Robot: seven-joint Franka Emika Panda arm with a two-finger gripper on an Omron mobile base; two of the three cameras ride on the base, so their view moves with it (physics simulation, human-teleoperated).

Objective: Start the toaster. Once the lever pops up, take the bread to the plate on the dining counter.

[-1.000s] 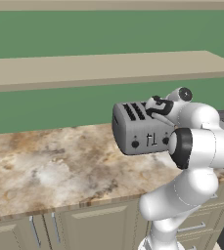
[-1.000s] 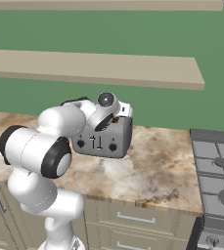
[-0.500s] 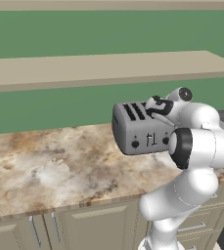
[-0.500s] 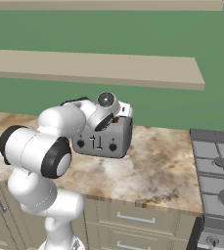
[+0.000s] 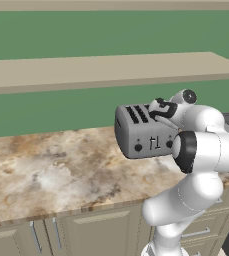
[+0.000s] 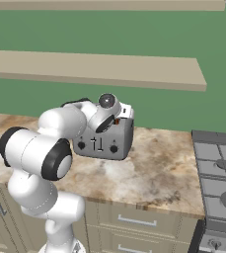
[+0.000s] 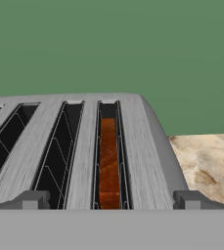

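Note:
The grey four-slot toaster (image 5: 142, 134) (image 6: 107, 142) stands on the marbled kitchen counter against the green wall. In the hand view I look down along its top (image 7: 84, 146); the brown bread (image 7: 108, 161) sits deep in the rightmost slot, and the other slots are dark and empty. My gripper (image 7: 111, 201) hovers just above the toaster's right end, open, with its fingertips (image 7: 35, 200) wide apart on either side of the bread's slot. The hand (image 5: 160, 110) hangs over the toaster top. The plate and the dining counter are out of view.
A long beige shelf (image 5: 101, 70) runs along the wall above the toaster. A stove (image 6: 218, 173) adjoins the counter on the right. The marbled counter (image 5: 46, 165) stretches left of the toaster, with cabinet drawers (image 6: 134, 222) below.

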